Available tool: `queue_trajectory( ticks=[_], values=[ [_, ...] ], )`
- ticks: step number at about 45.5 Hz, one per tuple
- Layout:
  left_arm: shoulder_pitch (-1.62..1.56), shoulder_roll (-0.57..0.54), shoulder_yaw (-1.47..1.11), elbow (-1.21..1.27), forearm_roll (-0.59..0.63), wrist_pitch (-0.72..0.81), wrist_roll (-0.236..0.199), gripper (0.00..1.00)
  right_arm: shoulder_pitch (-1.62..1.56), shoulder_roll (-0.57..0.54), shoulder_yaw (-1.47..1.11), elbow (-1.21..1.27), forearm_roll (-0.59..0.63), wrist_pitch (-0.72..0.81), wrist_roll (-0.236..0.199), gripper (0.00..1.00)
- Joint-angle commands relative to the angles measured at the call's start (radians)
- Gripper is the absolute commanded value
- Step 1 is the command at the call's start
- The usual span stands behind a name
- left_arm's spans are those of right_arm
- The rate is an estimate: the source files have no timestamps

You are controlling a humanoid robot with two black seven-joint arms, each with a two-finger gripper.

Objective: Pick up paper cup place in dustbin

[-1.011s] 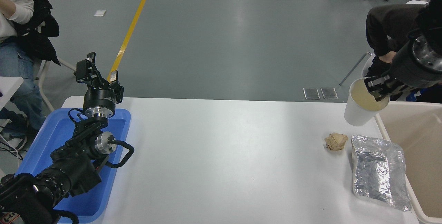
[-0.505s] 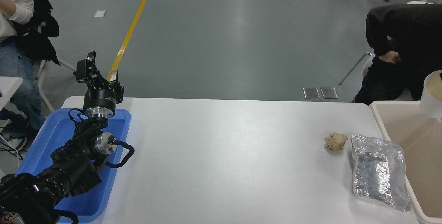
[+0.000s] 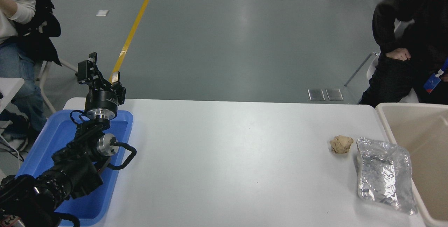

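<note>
From my console, no paper cup shows anywhere: not on the white table (image 3: 224,157), and not in the part of the dustbin (image 3: 386,123) that the view takes in at the right edge. Only a slice of the beige bin's inside is visible, so I cannot tell whether the cup lies in it. My right arm and its gripper are out of view, so I cannot say what state that gripper is in. The left gripper (image 3: 99,76) sits parked above the blue tray (image 3: 38,150), its fingers parted, gripping nothing. A crumpled tan paper ball (image 3: 341,144) and a silver foil bag (image 3: 383,174) rest beside the bin. I judge the drop either finished or close.
</note>
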Motion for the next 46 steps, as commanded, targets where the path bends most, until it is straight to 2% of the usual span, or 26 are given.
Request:
queue_trajectory(
  ticks=[1,12,20,21,22,23,24,25,27,29,41,46],
  values=[
    [0.0,0.0,0.0,0.0,0.0,0.0,-0.001,1.0,-0.303,0.038,0.172,-0.105,-0.01,-0.167,-0.007,0.0],
    [0.0,0.0,0.0,0.0,0.0,0.0,0.001,1.0,-0.403,0.078,0.346,-0.111,0.004,-0.235,-0.042,0.0],
    [0.0,0.0,0.0,0.0,0.0,0.0,-0.001,1.0,-0.432,0.123,0.371,-0.174,0.008,-0.262,-0.043,0.0],
    [0.0,0.0,0.0,0.0,0.0,0.0,0.001,1.0,-0.432,0.123,0.373,-0.176,0.008,-0.262,-0.043,0.04],
    [0.0,0.0,0.0,0.0,0.0,0.0,0.001,1.0,-0.432,0.123,0.373,-0.176,0.008,-0.262,-0.043,0.13],
    [0.0,0.0,0.0,0.0,0.0,0.0,0.001,1.0,-0.431,0.123,0.373,-0.176,0.008,-0.261,-0.043,0.32],
    [0.0,0.0,0.0,0.0,0.0,0.0,-0.001,1.0,-0.429,0.123,0.373,-0.177,0.008,-0.261,-0.043,0.59],
    [0.0,0.0,0.0,0.0,0.0,0.0,0.001,1.0,-0.429,0.121,0.374,-0.179,0.01,-0.261,-0.043,0.79],
    [0.0,0.0,0.0,0.0,0.0,0.0,0.001,1.0,-0.429,0.121,0.383,-0.188,0.01,-0.261,-0.042,0.83],
    [0.0,0.0,0.0,0.0,0.0,0.0,-0.001,1.0,-0.431,0.12,0.397,-0.192,0.01,-0.261,-0.042,0.99],
    [0.0,-0.001,0.0,0.0,0.0,0.0,-0.001,1.0,-0.416,0.112,0.434,-0.134,0.011,-0.247,-0.036,1.0],
    [0.0,-0.002,0.0,0.0,0.0,0.0,0.001,1.0,-0.362,0.025,0.452,0.031,0.011,-0.244,-0.043,1.0]
  ],
)
